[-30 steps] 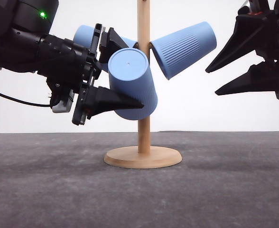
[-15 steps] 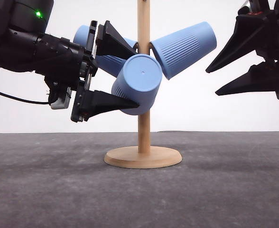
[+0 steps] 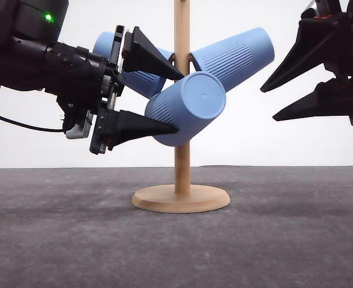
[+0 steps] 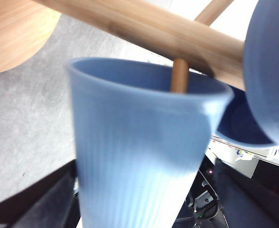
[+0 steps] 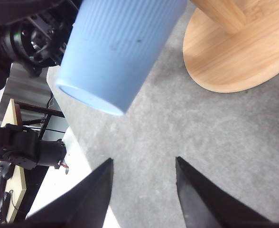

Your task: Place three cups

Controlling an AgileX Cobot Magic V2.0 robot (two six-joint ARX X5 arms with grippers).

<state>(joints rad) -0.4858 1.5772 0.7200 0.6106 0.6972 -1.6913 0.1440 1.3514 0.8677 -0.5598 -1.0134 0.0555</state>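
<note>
Three light-blue ribbed cups hang on the wooden pegged stand (image 3: 182, 120). One cup (image 3: 107, 45) points up-left behind my left arm, and another cup (image 3: 236, 57) points up-right. The third cup (image 3: 188, 111) hangs in front, base tilted up to the right. My left gripper (image 3: 180, 102) is open, its fingers above and below this cup's rim end. In the left wrist view a peg (image 4: 180, 76) runs into that cup's (image 4: 139, 152) mouth. My right gripper (image 3: 272, 96) is open at the upper right, nothing between its fingers.
The stand's round wooden base (image 3: 181, 198) rests on the dark grey table (image 3: 176, 246). In the right wrist view the base (image 5: 244, 52) lies beyond a hanging cup (image 5: 120, 52), with grey table under the open fingers (image 5: 87, 199).
My left gripper's fingers have stayed open around the front cup. The cup has swung on its peg, its base moving to the right. The right arm has not moved.
</note>
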